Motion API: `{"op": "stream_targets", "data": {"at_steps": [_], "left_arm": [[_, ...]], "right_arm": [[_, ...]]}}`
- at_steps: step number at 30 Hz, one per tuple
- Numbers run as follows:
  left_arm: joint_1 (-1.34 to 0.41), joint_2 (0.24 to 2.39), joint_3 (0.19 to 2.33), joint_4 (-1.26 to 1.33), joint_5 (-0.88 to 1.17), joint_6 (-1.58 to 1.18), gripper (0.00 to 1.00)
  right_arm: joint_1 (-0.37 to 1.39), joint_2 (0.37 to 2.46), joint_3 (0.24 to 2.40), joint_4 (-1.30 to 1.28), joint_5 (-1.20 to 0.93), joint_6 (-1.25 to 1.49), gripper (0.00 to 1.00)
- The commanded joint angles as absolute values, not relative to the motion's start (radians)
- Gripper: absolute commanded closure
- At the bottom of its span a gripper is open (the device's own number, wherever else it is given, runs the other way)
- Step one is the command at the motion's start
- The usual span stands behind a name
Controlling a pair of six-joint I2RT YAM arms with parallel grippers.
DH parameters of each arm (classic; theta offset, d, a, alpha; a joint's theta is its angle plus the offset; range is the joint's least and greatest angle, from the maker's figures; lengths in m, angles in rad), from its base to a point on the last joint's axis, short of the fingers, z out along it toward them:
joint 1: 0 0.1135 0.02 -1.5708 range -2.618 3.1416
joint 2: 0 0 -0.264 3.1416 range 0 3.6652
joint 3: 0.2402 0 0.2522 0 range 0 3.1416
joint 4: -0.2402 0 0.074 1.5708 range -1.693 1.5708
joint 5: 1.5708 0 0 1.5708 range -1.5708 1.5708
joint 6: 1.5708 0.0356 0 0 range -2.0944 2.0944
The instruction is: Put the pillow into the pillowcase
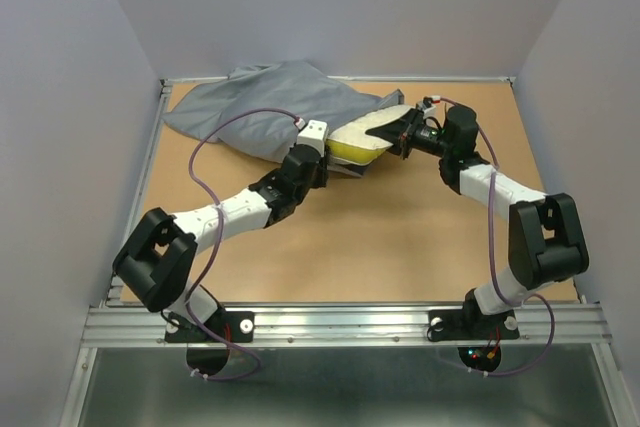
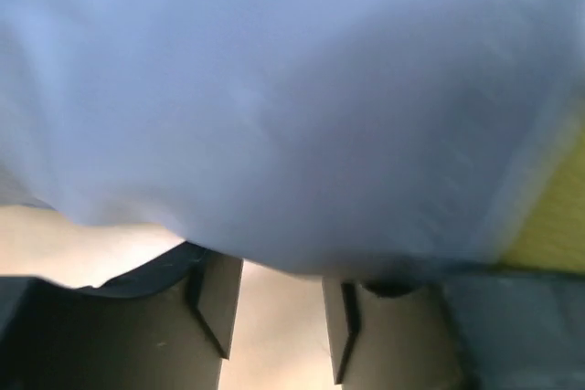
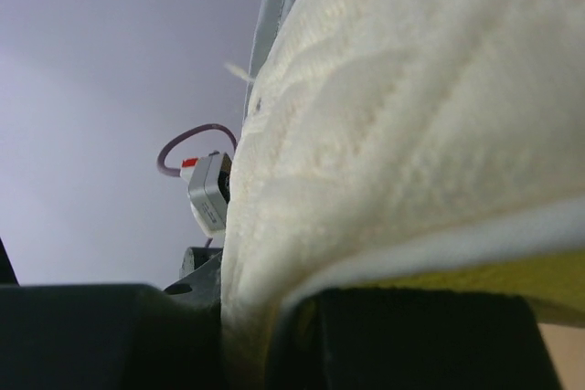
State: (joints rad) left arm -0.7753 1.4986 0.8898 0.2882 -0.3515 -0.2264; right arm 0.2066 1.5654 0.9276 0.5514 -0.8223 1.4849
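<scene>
Angling inward, the right pincer (image 1: 404, 134) clamps the pillow (image 1: 365, 131) while the left pincer (image 1: 322, 152) gapes at the pillowcase (image 1: 270, 102).

A brown board table (image 1: 400, 247) sits in a booth of plain, pale lilac-grey walls (image 1: 340, 7) at the back and on both sides. A ribbed aluminium rail (image 1: 340, 324) runs along its near edge. Below that lies what may be a grey metal sheet (image 1: 340, 392). The light is soft and even.

One pillow (image 1: 362, 137), one pillowcase (image 1: 270, 107), two arms (image 1: 235, 209) (image 1: 500, 192) and one table (image 1: 400, 237) are visible.
</scene>
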Motion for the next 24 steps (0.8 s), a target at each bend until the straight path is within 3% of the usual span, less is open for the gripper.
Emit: {"op": "stream_targets", "data": {"at_steps": [1, 2, 3, 4, 7, 8, 9, 12, 17, 24], "left_arm": [[-0.765, 1.384, 0.852, 0.373, -0.206, -0.167, 0.65], [-0.782, 1.367, 0.836, 0.403, -0.175, -0.125, 0.72], [-0.799, 1.355, 0.818, 0.41, -0.129, -0.098, 0.94], [-0.813, 1.344, 0.819, 0.411, -0.112, -0.083, 1.0], [-0.83, 1.322, 0.828, 0.397, -0.043, -0.109, 1.0], [-0.831, 1.325, 0.839, 0.397, -0.051, -0.129, 0.94], [-0.842, 1.325, 0.851, 0.356, -0.125, -0.173, 0.5], [-0.847, 1.336, 0.87, 0.276, -0.265, -0.263, 0.26], [-0.845, 1.384, 0.851, 0.314, -0.368, -0.241, 0.23], [-0.762, 1.451, 0.885, 0.426, -0.383, -0.215, 0.27]], "right_arm": [[0.207, 1.515, 0.917, 0.684, -0.796, 1.444, 1.0], [0.209, 1.525, 0.922, 0.683, -0.796, 1.434, 0.99], [0.209, 1.548, 0.928, 0.68, -0.796, 1.422, 0.99], [0.21, 1.557, 0.936, 0.677, -0.793, 1.399, 0.99], [0.21, 1.583, 0.948, 0.672, -0.776, 1.387, 0.99], [0.21, 1.588, 0.95, 0.672, -0.773, 1.388, 0.99], [0.21, 1.588, 0.945, 0.672, -0.769, 1.393, 0.99], [0.21, 1.577, 0.931, 0.672, -0.744, 1.434, 0.99], [0.212, 1.549, 0.931, 0.672, -0.739, 1.519, 0.99], [0.212, 1.511, 0.9, 0.635, -0.75, 1.525, 0.99]]}}
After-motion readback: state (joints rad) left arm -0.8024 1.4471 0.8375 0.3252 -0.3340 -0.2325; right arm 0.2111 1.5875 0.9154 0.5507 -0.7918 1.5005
